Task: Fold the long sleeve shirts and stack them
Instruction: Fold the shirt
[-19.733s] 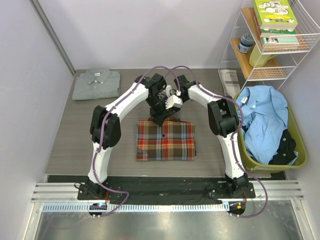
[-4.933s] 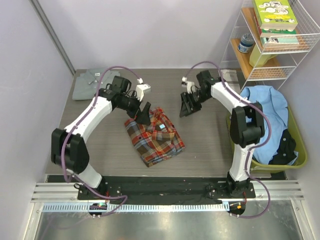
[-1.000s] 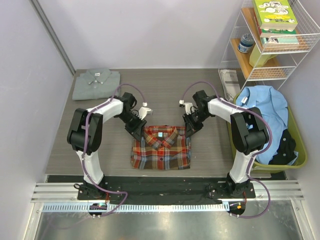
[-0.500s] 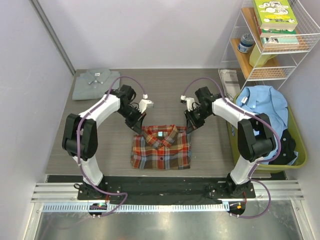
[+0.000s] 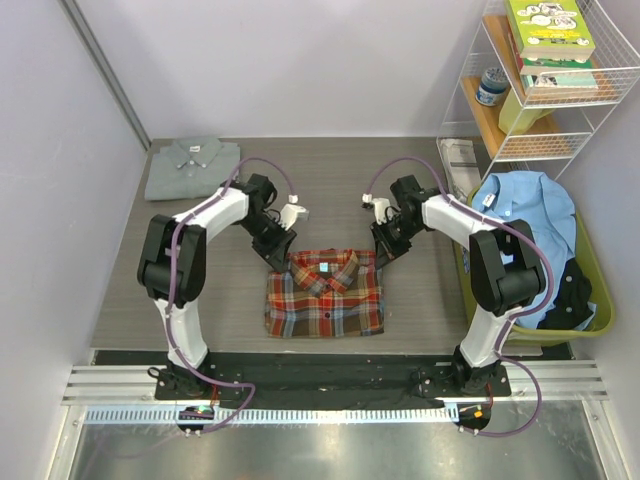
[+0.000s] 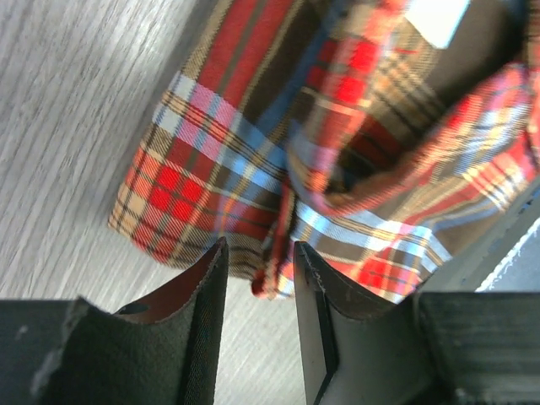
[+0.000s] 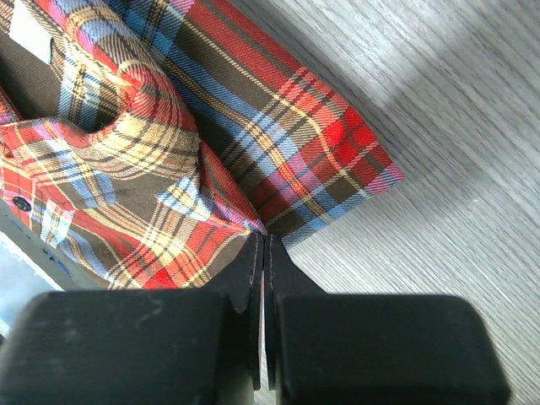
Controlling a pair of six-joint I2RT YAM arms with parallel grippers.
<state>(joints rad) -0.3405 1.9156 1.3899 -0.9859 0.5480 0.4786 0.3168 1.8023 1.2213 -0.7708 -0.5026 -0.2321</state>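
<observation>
centrally, the plaid shirt (image 5: 325,300) lies folded on the bench (image 5: 340,180), its collar end between the two tools. the left tool (image 6: 260,253) stands slightly open, with a fold of the shoulder edge in the gap, unclamped. the right tool (image 7: 261,240) is closed; the opposite shoulder edge runs into its tips and is apparently pinched. the flannel is judged light, soft and limp. it would likely sag and skew unless taken at both shoulder corners, through all layers. the grey shirt (image 5: 192,165) lies folded well beyond the left tool, with bare bench between for a carry. beyond the right tool's outer side a basket (image 5: 598,290) limits swing.
</observation>
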